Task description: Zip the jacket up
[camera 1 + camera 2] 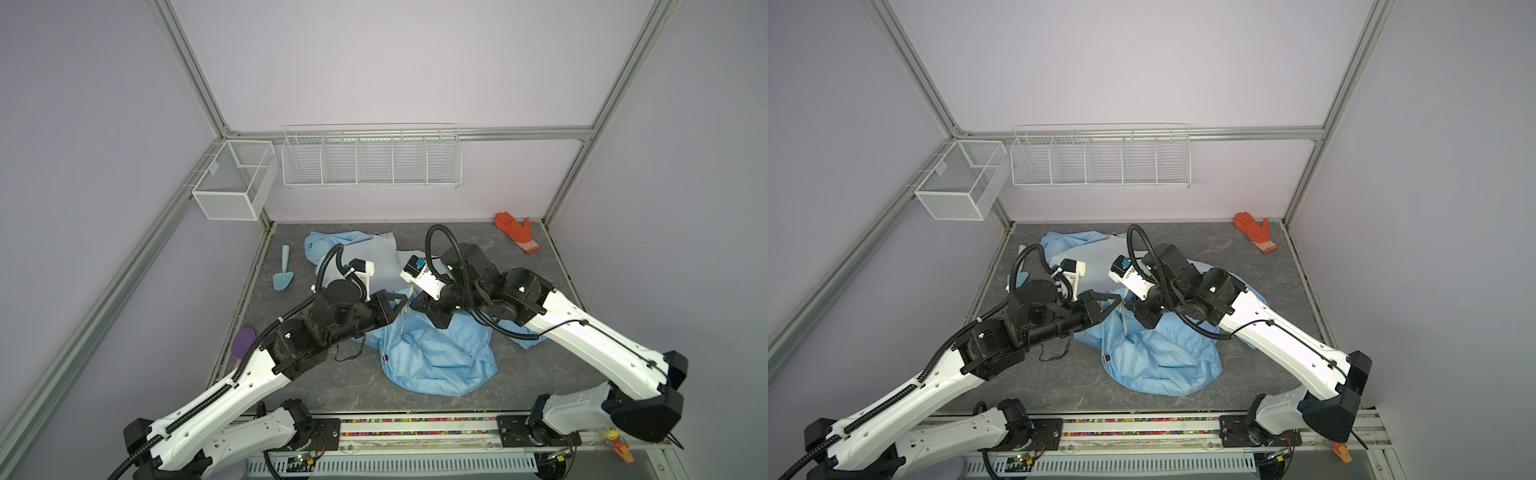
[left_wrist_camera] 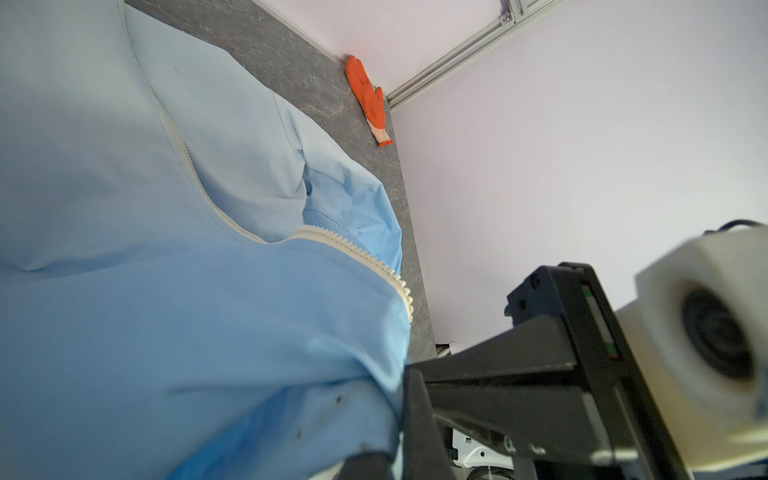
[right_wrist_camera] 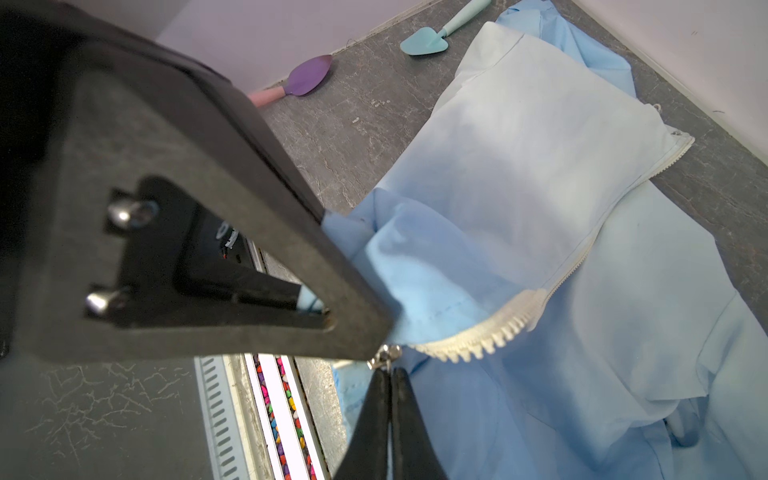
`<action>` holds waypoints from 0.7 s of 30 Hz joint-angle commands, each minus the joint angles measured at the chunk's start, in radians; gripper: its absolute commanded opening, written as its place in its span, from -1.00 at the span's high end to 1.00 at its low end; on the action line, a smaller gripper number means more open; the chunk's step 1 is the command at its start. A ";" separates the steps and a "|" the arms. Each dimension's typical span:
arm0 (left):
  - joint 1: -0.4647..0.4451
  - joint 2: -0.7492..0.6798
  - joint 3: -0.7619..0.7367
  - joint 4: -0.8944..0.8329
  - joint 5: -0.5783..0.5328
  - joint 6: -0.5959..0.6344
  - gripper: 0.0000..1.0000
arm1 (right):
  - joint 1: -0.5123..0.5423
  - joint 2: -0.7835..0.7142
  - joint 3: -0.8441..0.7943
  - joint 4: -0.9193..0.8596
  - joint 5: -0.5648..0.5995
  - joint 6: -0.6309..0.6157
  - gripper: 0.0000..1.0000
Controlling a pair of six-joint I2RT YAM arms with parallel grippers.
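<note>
- My left pincer (image 1: 404, 301) is fully closed on a fold of the jacket (image 1: 436, 357), just beside the zipper line. In the left wrist view the blue cloth runs in between its fingers (image 2: 417, 415).
- My right pincer (image 3: 390, 376) is closed tight, its two tips pinching the small metal zipper pull (image 3: 384, 356).
- In both top views the two pincers meet almost tip to tip above the middle of the garment.
- The jacket lies crumpled in the middle of the grey surface (image 1: 353, 386). Its paler part is toward the back wall and a deeper blue bunch is toward the front, and both arms partly cover it.
- The white zipper (image 3: 478, 337) curves away from the pull, teeth showing, then runs on along the pale panel.
- An orange glove (image 1: 515, 232) sits in the back right corner, well apart from the jacket.
- A teal trowel (image 1: 283, 274) lies on the left, near the jacket.
- A purple trowel (image 3: 309, 77) lies by the left edge, and my left arm partly hides it from above.
</note>
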 commanded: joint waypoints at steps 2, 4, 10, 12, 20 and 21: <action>-0.002 -0.017 0.026 0.004 0.037 -0.007 1.00 | -0.053 -0.032 -0.038 0.038 0.089 0.027 0.86; -0.003 -0.019 0.025 -0.001 0.038 -0.007 1.00 | -0.065 -0.038 -0.041 0.043 0.097 0.032 0.86; -0.003 -0.029 0.026 -0.032 0.009 0.002 1.00 | -0.078 -0.058 -0.043 0.045 0.055 0.028 0.86; -0.003 -0.029 0.028 -0.041 -0.002 0.008 1.00 | -0.074 -0.066 -0.043 0.043 -0.016 0.014 0.86; -0.003 -0.009 0.037 -0.048 -0.011 0.022 1.00 | 0.003 -0.014 0.039 -0.037 -0.006 -0.023 0.86; -0.003 -0.009 0.037 -0.049 -0.011 0.022 1.00 | 0.003 -0.009 0.041 -0.035 0.014 -0.022 0.86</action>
